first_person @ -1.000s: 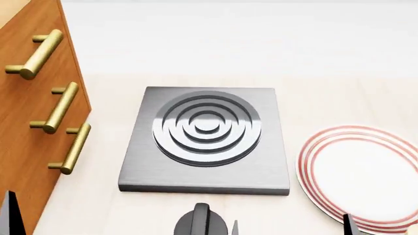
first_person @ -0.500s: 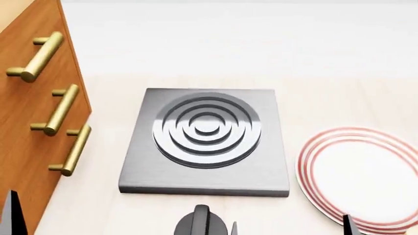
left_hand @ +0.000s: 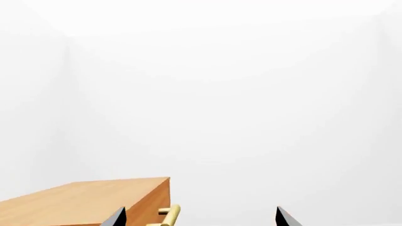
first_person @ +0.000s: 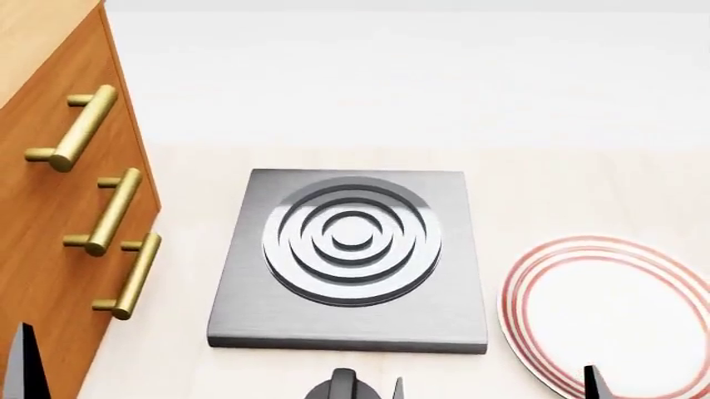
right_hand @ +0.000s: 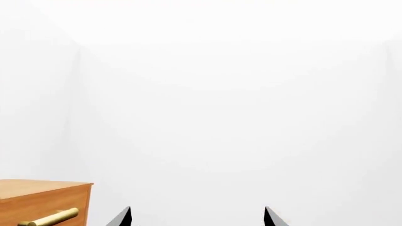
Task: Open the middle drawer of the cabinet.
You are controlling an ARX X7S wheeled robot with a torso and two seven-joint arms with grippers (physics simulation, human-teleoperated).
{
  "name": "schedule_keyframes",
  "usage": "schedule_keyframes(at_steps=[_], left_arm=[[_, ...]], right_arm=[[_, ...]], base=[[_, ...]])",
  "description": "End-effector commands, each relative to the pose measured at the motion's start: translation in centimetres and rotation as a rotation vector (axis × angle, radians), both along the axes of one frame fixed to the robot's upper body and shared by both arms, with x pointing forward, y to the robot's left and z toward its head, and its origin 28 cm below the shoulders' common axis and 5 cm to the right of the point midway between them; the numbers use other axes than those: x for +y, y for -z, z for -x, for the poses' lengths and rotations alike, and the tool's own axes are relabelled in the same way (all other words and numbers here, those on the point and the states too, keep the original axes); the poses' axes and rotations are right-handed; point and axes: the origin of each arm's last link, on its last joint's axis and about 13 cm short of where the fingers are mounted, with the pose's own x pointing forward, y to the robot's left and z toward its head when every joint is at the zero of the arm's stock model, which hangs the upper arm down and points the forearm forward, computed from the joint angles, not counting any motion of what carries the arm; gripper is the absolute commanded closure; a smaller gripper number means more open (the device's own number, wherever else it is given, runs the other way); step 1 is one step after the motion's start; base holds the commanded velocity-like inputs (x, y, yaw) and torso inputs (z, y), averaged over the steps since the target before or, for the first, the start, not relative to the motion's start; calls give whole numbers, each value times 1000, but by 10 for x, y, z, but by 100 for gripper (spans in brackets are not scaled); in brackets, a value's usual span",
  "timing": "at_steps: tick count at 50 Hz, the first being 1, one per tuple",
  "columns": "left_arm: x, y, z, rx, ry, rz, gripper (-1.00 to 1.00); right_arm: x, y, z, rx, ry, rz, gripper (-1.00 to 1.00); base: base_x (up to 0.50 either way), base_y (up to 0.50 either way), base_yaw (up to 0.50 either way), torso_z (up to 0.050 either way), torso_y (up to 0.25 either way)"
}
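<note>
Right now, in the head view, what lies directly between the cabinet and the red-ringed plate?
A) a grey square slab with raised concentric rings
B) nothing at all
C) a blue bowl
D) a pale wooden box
A: the grey square slab with concentric rings sits on the counter, with the cabinet at its left and the red-ringed plate at its right.

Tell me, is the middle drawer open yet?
Not yet. The middle drawer sits flush in the cabinet, level with the other two fronts. Nothing grips its handle. Both end effectors, left and right, are open and apart from it. Reaching, gripping and pulling remain.
</note>
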Motion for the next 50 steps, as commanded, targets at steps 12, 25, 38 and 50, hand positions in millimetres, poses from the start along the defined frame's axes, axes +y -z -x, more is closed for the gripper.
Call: schedule_keyframes(at_steps=[12,25,38,50], left_arm=[[0,-1,-1,-7,-6,4,-100],[-24,-68,-87,-268,-352,-787,-100],[-34,-81,-138,-269,-449,-1136,-100],[-27,-102,-181,-258,-614,-1453,-100]], right_arm=[[0,0,0,-1,-1,2,-100],[-11,-2,1,-7,23,-32,-100],[-14,-10,3,-12,24,-50,-100],[-13,-11,4,-12,19,-47,-100]], base=[[0,0,0,50,0],[0,0,0,0,0],[0,0,0,0,0],[0,0,0,0,0]])
